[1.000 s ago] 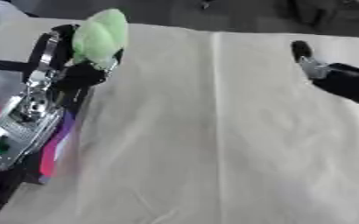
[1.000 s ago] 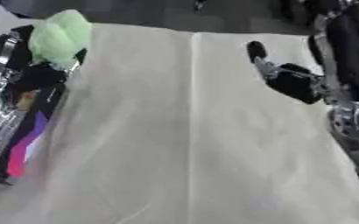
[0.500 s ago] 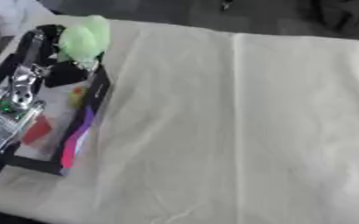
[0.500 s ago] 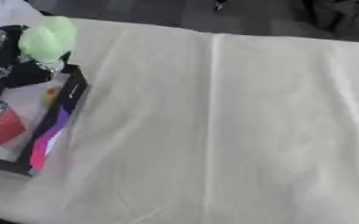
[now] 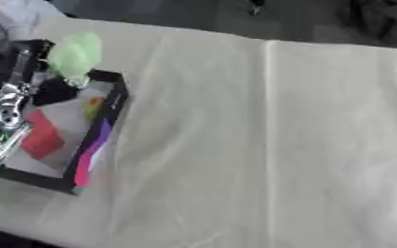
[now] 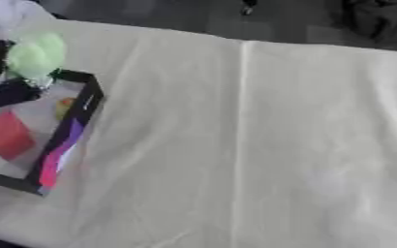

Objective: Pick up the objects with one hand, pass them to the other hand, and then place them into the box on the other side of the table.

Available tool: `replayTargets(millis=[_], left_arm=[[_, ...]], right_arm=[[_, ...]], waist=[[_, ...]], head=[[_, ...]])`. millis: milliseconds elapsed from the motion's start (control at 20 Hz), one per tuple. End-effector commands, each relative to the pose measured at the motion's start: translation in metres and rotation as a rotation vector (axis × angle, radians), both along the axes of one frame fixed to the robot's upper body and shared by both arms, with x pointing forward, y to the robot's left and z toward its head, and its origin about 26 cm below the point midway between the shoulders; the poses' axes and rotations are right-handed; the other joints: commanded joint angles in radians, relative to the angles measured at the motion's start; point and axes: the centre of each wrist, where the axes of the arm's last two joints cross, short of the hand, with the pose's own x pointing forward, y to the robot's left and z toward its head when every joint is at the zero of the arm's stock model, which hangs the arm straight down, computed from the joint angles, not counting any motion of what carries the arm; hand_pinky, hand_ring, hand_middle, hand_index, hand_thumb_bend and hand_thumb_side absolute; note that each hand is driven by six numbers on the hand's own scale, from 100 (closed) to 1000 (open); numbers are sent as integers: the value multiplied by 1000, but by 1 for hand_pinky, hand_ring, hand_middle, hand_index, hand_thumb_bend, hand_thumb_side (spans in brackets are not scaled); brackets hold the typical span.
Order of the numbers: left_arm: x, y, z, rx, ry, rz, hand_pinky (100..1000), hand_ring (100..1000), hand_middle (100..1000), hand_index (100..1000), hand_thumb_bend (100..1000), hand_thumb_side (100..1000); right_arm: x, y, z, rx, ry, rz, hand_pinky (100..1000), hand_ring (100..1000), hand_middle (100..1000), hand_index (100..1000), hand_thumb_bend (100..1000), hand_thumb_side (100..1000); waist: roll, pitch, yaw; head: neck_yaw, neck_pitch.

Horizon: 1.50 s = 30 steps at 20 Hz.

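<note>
Left hand is over the far end of the box, at the table's left side; its dark fingers are curled round a pale green soft object, which sits above the box's far rim, at the far left corner of the cloth. The silver and black forearm runs down the left edge of the left eye view, partly over the box. Box is black-walled with a pink and purple stripe along its right wall, lying askew on the cream tablecloth. Inside on the pale floor: a red block-like item toward the near left, and a small yellow-orange item near the right wall; their shapes are too blurred to name further. A fold line runs front to back down the cloth right of centre. Dark floor shows beyond the far table edge. Right hand does not show in either view.
</note>
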Motion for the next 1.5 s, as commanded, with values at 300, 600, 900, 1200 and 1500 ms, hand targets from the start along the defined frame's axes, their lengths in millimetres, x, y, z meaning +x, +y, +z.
replayTargets(millis=[300, 600, 900, 1200, 1500], left_arm=[[-14, 27, 11, 204, 124, 37, 856, 880, 623, 693, 547, 100], [-19, 39, 18, 328, 282, 59, 996, 1000, 772, 837, 812, 260], [-20, 43, 25, 399, 362, 121, 1000, 1000, 793, 856, 802, 238], [-31, 23, 50, 237, 134, 20, 933, 999, 788, 815, 420, 666], [-51, -16, 69, -111, -287, -223, 910, 983, 821, 842, 228, 938]], right_arm=[[-6, -6, 11, -5, -41, -31, 879, 806, 851, 823, 331, 234], [-6, -6, 11, -2, -56, -27, 878, 804, 849, 823, 324, 234], [-6, -7, 10, -4, -67, -21, 879, 804, 848, 822, 323, 235], [-7, -9, 8, 5, -77, -28, 875, 799, 846, 819, 301, 240], [-7, -11, -1, 104, -114, -4, 856, 784, 851, 826, 100, 397]], waist=[[1, -15, -3], [2, -16, -1], [1, -19, 1], [0, -22, 2], [2, -23, 1]], head=[[4, -12], [10, -5], [14, -5], [3, -3], [-13, -1]])
